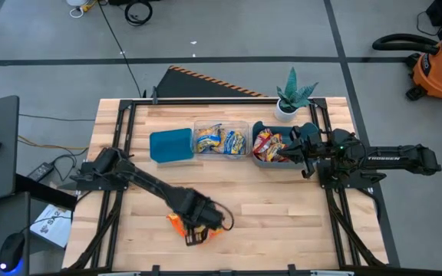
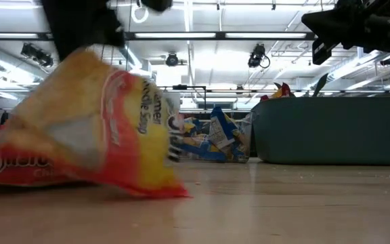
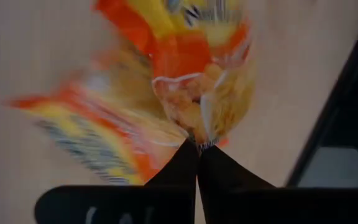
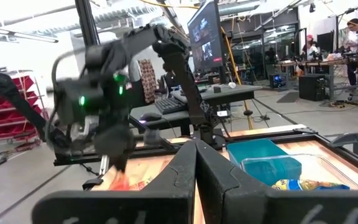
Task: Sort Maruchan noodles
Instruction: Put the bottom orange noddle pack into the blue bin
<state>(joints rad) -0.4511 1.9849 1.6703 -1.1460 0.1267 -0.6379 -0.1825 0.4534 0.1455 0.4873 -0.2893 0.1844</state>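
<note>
My left gripper [image 1: 197, 228] is near the table's front edge and is shut on an orange-red-and-yellow noodle packet [image 3: 185, 81], which fills the left of the low view [image 2: 93, 122]. Orange packet parts show on both sides of the gripper in the high view [image 1: 176, 222]. My right gripper [image 1: 302, 150] is shut and empty; it hovers at the right bin [image 1: 261, 159], which holds red packets [image 1: 270, 144]. The clear middle bin [image 1: 221, 123] holds blue-and-yellow packets [image 1: 219, 141]. My left gripper pinches the packet's crimped edge [image 3: 199, 140] between its two fingertips, only at their free ends. The fingers come from above, pointing down. The packet stands tilted, its held end raised and its lower edge [image 2: 147, 191] at the table top.
A teal bin [image 1: 171, 146] stands left of the clear bin along the back. A potted plant [image 1: 292, 98] stands at the far right corner. Bare wood lies between the bins and the front edge [image 1: 282, 215].
</note>
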